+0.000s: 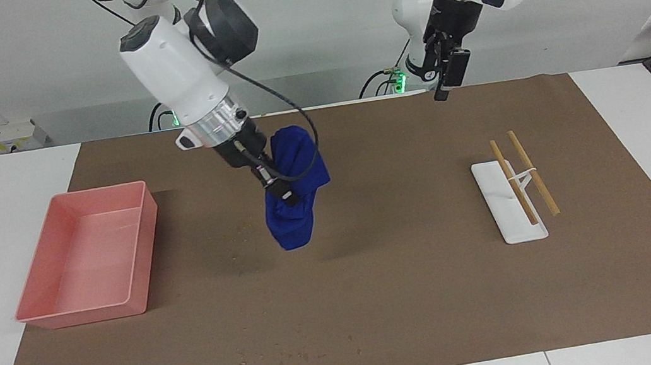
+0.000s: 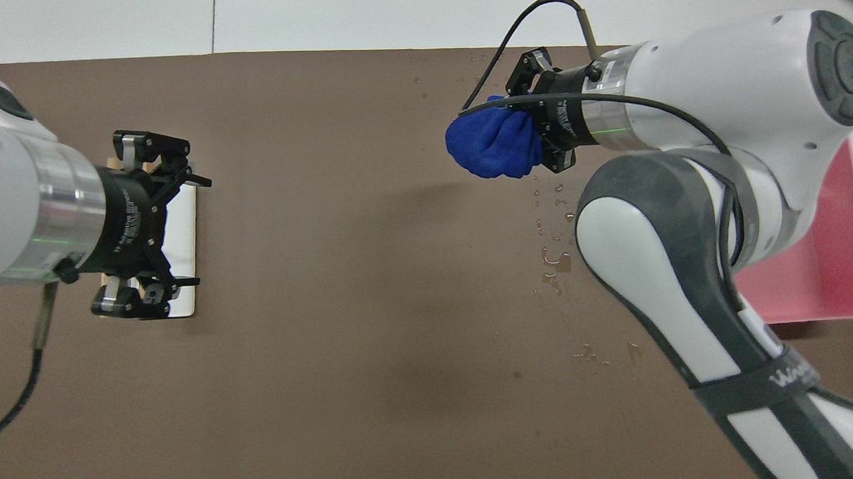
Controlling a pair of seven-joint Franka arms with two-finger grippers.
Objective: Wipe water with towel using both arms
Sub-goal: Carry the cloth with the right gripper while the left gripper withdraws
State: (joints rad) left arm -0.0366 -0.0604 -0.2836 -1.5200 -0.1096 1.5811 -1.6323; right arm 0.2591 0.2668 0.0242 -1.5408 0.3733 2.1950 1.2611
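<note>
My right gripper point(image 1: 283, 196) is shut on a bunched blue towel point(image 1: 297, 205), which hangs well above the brown mat point(image 1: 418, 297). It also shows in the overhead view point(image 2: 528, 138) with the towel point(image 2: 491, 147). Small water droplets point(image 2: 553, 259) lie on the mat beside and nearer to the robots than the towel; in the facing view they show faintly point(image 1: 240, 229). More droplets point(image 1: 286, 358) lie near the mat's edge farthest from the robots. My left gripper point(image 1: 446, 88) is open and empty, raised high; from overhead point(image 2: 181, 232) it covers the white tray.
A pink bin point(image 1: 88, 260) stands at the right arm's end of the mat. A white tray point(image 1: 505, 217) with two wooden sticks point(image 1: 533, 173) lies toward the left arm's end.
</note>
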